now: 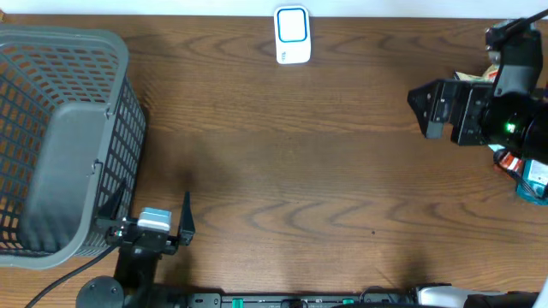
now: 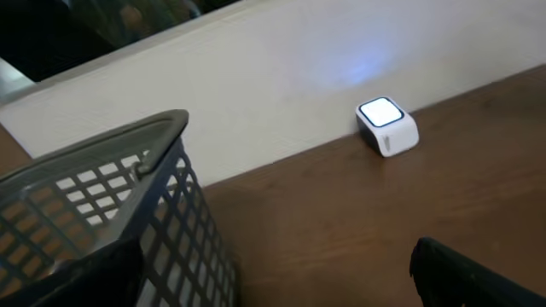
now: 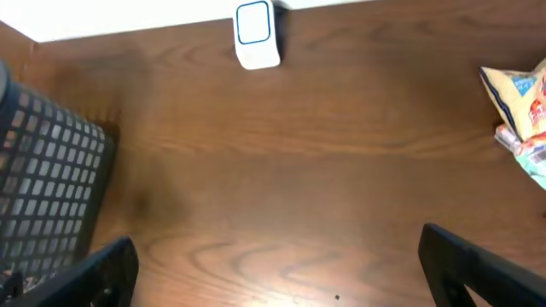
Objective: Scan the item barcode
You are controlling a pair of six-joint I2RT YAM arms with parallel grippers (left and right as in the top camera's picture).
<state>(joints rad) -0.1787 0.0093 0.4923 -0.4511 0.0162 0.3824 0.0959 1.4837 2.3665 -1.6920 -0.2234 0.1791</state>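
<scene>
Nearby, boxy white scanner, grey mesh basket, perhaps crinkly packets; both jaws agape.

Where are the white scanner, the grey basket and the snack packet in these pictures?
white scanner (image 1: 292,27), overhead view, its lit top face.
grey basket (image 1: 126,137), overhead view, its mesh wall.
snack packet (image 3: 514,89), right wrist view, its yellow front.

Small white scanner, lit blue square face up, at the far edge of the counter, bright snack packs heaped at the right edge, well apart
</scene>
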